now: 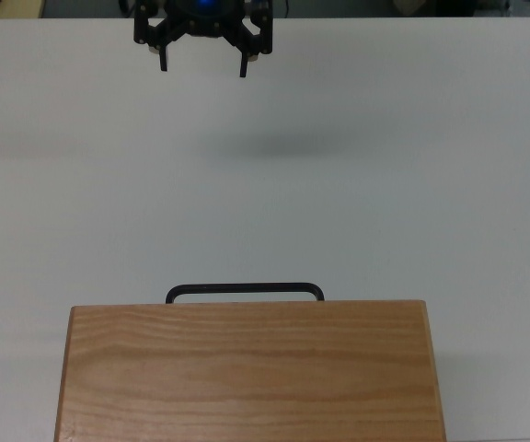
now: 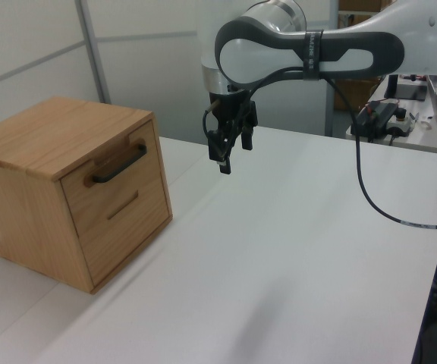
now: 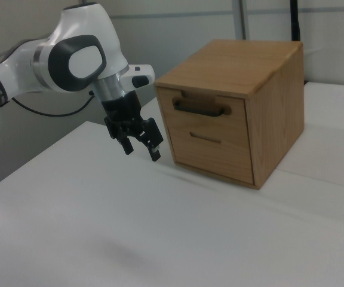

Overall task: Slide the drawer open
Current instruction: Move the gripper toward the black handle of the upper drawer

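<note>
Hovering upper left of right view: gripper, fingers spread, empty, well apart from drawer. Drawer shut, upper centre-right, in cabinet; handle ungrasped. Risk: fingers missing thin bar or slipping off, or light cabinet sliding on table.

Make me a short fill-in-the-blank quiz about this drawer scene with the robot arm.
1. The drawer is fully ____.
2. Its handle is coloured ____.
3. The gripper hangs above the table, jaws ____ and holding nothing.
4. The cabinet is made of ____.

Missing words: closed; black; open; wood
</note>
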Robot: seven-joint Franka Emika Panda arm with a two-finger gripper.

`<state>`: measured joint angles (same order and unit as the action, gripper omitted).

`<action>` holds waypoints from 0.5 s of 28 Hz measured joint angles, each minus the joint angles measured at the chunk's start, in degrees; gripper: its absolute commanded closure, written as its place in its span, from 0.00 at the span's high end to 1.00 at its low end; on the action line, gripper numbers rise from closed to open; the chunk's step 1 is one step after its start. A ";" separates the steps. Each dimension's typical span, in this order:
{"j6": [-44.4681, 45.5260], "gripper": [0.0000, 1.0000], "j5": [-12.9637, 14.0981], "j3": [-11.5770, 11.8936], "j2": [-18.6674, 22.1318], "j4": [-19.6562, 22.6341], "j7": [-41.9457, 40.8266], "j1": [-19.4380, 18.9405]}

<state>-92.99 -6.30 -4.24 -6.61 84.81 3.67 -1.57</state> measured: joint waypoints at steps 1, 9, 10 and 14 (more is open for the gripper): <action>0.00 1.00 0.00 0.00 0.00 0.00 0.00 0.00; -0.03 1.00 0.01 -0.07 0.00 0.00 0.00 -0.02; -0.03 1.00 0.01 -0.07 0.00 0.00 0.00 -0.02; -0.06 1.00 0.41 -0.10 0.00 0.00 0.01 -0.04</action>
<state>-93.05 -5.89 -4.34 -6.62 84.81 3.68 -1.62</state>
